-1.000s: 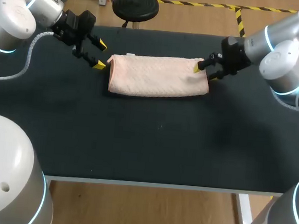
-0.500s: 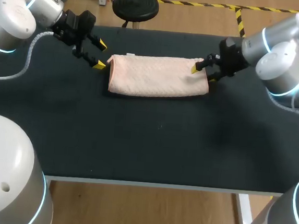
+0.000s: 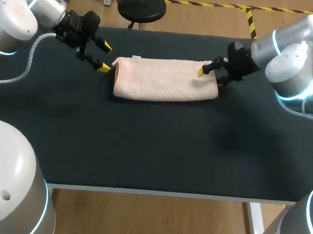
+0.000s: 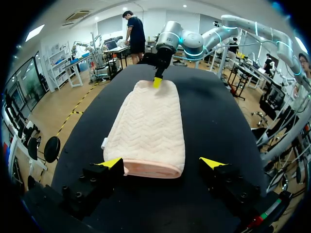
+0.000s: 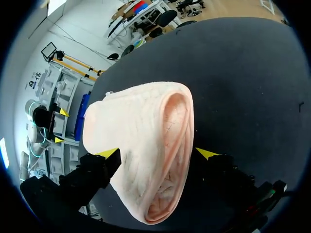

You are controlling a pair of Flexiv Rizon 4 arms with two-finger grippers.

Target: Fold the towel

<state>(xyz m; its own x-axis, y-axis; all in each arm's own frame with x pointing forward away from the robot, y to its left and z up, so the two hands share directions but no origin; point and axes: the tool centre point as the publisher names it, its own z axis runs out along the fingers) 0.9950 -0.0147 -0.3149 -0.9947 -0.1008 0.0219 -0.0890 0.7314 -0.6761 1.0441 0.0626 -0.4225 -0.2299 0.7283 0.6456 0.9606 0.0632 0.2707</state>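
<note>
A pink towel [image 3: 165, 80] lies folded into a long strip across the far middle of the black table [image 3: 153, 149]. My left gripper [image 3: 104, 58] is open just off the towel's left end. In the left wrist view that end of the towel [image 4: 148, 128] lies between the spread fingers of the left gripper [image 4: 162, 163], apart from one of them. My right gripper [image 3: 210, 77] is open at the towel's right end. The right wrist view shows the layered end of the towel [image 5: 141, 141] between the wide-apart fingers of the right gripper [image 5: 158, 153], ungripped.
The towel is the only object on the table. Bare black tabletop [image 3: 158, 155] stretches from the towel to the near edge. Each arm's gripper shows in the other's wrist view at the towel's far end.
My right gripper has edged a little to the left, further over the towel's right end. The left arm and the towel have stayed where they were.
</note>
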